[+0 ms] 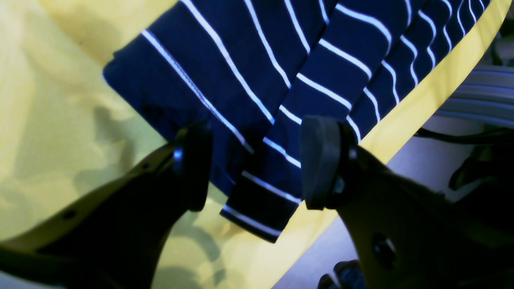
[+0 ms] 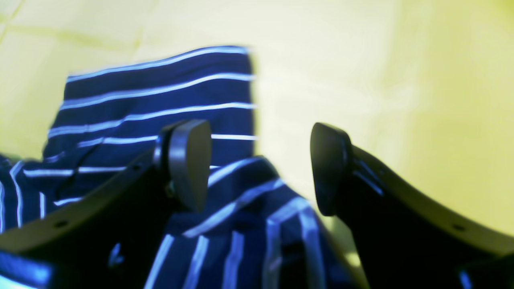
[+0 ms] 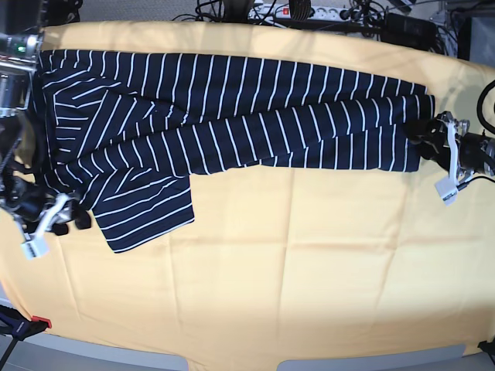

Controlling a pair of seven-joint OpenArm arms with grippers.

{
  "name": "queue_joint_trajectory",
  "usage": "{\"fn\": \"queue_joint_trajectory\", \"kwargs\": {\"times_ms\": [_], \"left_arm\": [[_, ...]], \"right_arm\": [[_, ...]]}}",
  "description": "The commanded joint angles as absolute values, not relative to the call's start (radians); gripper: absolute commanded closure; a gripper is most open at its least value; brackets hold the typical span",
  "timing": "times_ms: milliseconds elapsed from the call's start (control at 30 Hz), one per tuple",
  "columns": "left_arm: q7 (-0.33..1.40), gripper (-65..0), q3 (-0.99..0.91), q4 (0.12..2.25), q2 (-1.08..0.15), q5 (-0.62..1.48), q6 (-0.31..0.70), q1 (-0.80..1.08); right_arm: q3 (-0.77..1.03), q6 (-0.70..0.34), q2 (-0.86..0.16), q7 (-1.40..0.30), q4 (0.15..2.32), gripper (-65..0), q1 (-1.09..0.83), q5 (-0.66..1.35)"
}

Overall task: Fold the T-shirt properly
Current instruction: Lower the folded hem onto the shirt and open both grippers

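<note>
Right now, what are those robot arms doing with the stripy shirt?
They are folding the navy striped T-shirt, which lies stretched across the yellow-orange cloth with its long side folded over. The left hand and the right hand are both open at opposite ends of the shirt, gripping nothing.

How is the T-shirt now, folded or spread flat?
Partly folded: the T-shirt lies as a long band on the yellow cloth, one sleeve sticking out.
</note>
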State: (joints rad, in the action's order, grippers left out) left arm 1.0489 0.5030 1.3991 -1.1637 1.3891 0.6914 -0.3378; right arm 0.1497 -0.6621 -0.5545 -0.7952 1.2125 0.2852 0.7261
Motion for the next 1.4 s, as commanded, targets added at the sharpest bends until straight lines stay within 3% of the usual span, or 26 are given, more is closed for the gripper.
{"fn": "queue_joint_trajectory", "kwargs": {"times_ms": [0, 100, 200, 300, 733, 833, 967, 1100, 1200, 1367], "left_arm": [[1.043, -36.2, 0.488, 1.404, -1.193, 1.385, 0.698, -0.355], [1.003, -36.2, 0.488, 1.404, -1.194, 1.33, 0.698, -0.355], [0.963, -36.2, 0.488, 1.397, -1.194, 1.261, 0.698, -0.355], [0.96, -36.2, 0.488, 1.371, -1.193, 1.238, 0.698, -0.355], [0.938, -36.2, 0.488, 1.287, -1.184, 1.239, 0.698, -0.355], [0.923, -36.2, 0.488, 1.287, -1.183, 1.238, 0.698, -0.356], [0.912, -36.2, 0.488, 1.287, -1.18, 1.238, 0.698, -0.367], [0.889, -36.2, 0.488, 1.287, -1.18, 1.238, 0.698, -0.38], [0.889, -36.2, 0.488, 1.287, -1.18, 1.238, 0.698, -0.38], [0.883, -36.2, 0.488, 1.287, -1.18, 1.237, 0.698, -0.381]], "right_arm": [[0.158, -0.643, -0.558, -0.755, 1.225, -40.7, 0.31, 0.693], [0.158, -0.617, -0.49, -0.707, 1.208, -40.7, 0.311, 0.569], [0.158, -0.518, -0.454, -0.665, 1.176, -40.7, 0.31, 0.464], [0.158, -0.482, -0.443, -0.66, 1.124, -40.7, 0.31, 0.466], [0.158, -0.688, -0.387, -0.59, 1.012, -39.4, 0.32, 0.614], [0.158, -0.698, -0.371, -0.618, 1.013, -30.7, 0.336, 0.613], [0.158, -0.698, -0.38, -0.635, 1.015, 0.0, 0.377, 0.607], [0.158, -0.698, -0.395, -0.669, 1.043, 0.0, 0.406, 0.664], [0.158, -0.698, -0.402, -0.785, 1.108, 0.0, 0.401, 0.768], [0.158, -0.698, -0.428, -0.889, 1.324, 0.0, 0.306, 0.907]]}}
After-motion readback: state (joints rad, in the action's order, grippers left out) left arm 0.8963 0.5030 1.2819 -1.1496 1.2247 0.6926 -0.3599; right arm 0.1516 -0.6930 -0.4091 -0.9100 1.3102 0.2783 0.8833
